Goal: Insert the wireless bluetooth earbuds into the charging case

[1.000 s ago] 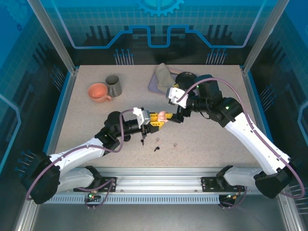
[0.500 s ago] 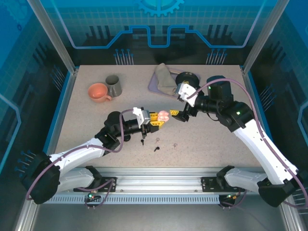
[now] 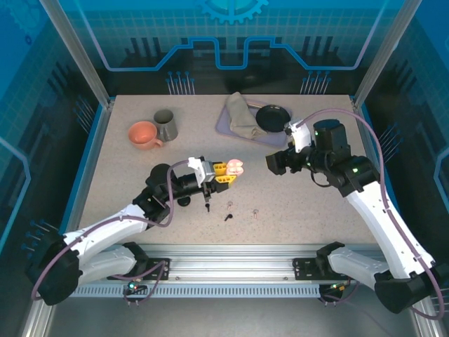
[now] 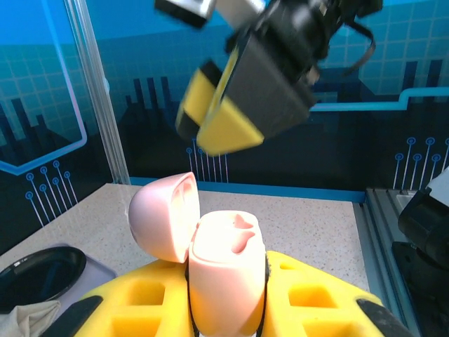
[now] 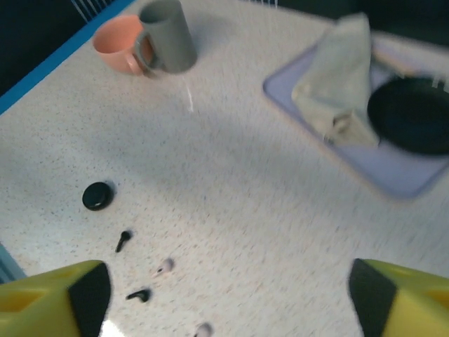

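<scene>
- Speckled beige tabletop point(image 3: 140, 189) with a blue border fills the top view, inside a blue-lit enclosure with aluminium posts and a circuit-pattern back wall.
- At the far left an orange cup point(image 3: 144, 135) touches a grey mug point(image 3: 165, 124). At the far middle a lavender tray point(image 3: 223, 126) carries a crumpled cloth point(image 3: 242, 116) and a black dish point(image 3: 272, 117).
- The left gripper point(image 3: 228, 170) pinches the pink charging case point(image 3: 236, 167) above the middle of the table, lid flipped up.
- Two black earbuds point(image 3: 227, 217) and two pale earbuds point(image 3: 255, 213) lie loose on the table, near of the case, none inside it.
- Compared with a second ago, the right gripper point(image 3: 275, 163) has pulled away to the right. It was just beside the case and is now well apart, and the dish it covered is in plain sight. The earbuds have not moved.
- Left wrist view: yellow fingers point(image 4: 309, 302) clamp the case body from both sides. The lid point(image 4: 165, 217) leans open to the left, and the moulded wells on the case top sit bare. The right gripper hangs blurred above and beyond.
- Right wrist view: its yellow fingertips point(image 5: 42, 298) sit at opposite edges of the picture, spread wide with nothing between them. Below them lie the four earbuds and a small black disc point(image 5: 97, 196), with the cup, mug and tray farther off.
</scene>
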You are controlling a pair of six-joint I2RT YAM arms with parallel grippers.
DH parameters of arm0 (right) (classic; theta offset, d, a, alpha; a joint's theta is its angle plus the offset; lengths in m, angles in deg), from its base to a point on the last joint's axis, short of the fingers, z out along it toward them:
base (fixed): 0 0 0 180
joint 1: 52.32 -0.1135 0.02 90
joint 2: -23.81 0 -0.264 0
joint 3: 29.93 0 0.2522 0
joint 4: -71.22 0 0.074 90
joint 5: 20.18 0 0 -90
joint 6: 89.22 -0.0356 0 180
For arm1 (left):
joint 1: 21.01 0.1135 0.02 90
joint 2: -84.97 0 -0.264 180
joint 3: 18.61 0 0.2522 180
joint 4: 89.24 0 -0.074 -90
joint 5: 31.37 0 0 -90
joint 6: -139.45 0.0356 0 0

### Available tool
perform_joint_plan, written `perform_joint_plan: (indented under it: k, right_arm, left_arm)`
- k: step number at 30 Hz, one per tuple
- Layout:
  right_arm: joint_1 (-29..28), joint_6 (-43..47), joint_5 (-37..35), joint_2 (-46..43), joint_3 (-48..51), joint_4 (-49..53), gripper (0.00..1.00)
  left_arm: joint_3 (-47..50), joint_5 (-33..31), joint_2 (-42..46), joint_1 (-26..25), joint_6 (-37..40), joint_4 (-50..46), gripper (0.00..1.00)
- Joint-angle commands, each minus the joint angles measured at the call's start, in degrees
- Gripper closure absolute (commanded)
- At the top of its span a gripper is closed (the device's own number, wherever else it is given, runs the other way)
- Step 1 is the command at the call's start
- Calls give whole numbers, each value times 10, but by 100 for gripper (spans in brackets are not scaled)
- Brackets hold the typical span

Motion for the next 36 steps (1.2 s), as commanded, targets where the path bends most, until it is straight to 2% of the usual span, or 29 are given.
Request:
perform_joint_plan:
  k: [1, 5, 9, 15, 24, 36]
  right_arm:
    - [10, -139, 15, 25, 31, 50, 16]
    - [0, -213, 67, 68, 77, 51, 22]
    - [-50, -259, 30, 100, 113, 41, 25]
    - [-107, -376, 42, 156, 158, -83, 31]
    - [-197, -469, -22, 292, 65, -80, 39]
    - [-250, -510, -13, 415, 12, -74, 46]
  left_arm:
    - [-4, -10, 21, -3, 19, -8, 100]
    - [-4, -13, 32, -3, 22, -10, 100]
    - [-4, -13, 44, -3, 22, -12, 100]
    - [-6, -6, 74, -3, 29, -35, 100]
    - [-17, -11, 128, -3, 46, -102, 100]
    - [-7, -9, 146, -3, 52, -100, 100]
